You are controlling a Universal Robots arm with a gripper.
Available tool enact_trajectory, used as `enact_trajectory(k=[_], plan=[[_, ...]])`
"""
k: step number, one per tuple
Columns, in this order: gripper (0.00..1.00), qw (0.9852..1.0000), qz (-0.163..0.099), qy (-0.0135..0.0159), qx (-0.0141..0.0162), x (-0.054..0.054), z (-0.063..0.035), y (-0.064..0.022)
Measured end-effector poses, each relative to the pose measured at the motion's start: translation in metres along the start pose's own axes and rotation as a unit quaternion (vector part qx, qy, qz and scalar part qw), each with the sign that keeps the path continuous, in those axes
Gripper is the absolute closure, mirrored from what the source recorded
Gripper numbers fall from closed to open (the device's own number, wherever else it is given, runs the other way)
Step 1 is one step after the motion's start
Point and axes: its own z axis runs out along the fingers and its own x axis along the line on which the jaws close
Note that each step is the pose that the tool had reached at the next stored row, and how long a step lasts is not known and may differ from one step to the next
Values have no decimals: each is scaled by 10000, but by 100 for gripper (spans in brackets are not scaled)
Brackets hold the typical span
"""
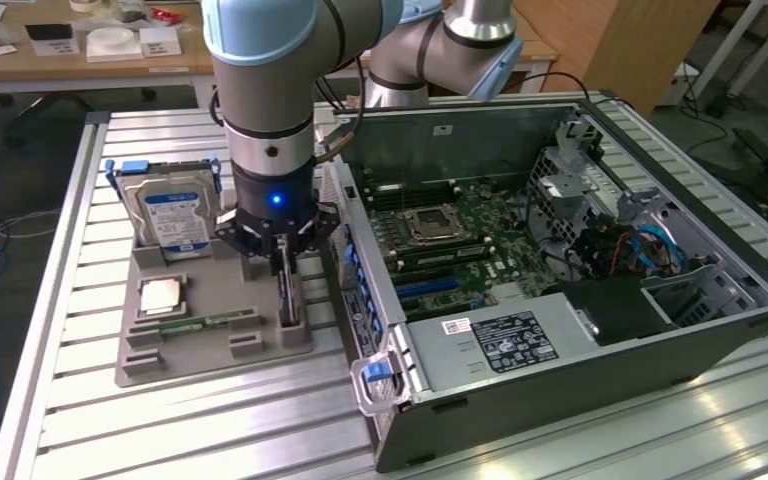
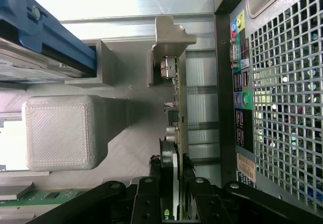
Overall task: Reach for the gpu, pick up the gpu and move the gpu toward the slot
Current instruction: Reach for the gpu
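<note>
The pick-up is in hand: left of centre in the exterior view, the pincer (image 1: 281,250), part-open and already clamping, straddles the gpu (image 1: 287,296) standing edge-on in the grey holder (image 1: 171,362); any lift likely needs the squeeze kept firm and square.
</note>
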Motion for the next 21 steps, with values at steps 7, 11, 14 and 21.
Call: enact_trajectory(k=[7, 11, 14, 21], plan=[[73, 10000, 0, 0, 0, 44, 0, -3], [73, 10000, -15, 1, -2, 44, 0, -3], [73, 9999, -171, 11, -3, 45, 1, -3], [73, 9998, -209, 12, -3, 44, 1, -3]])
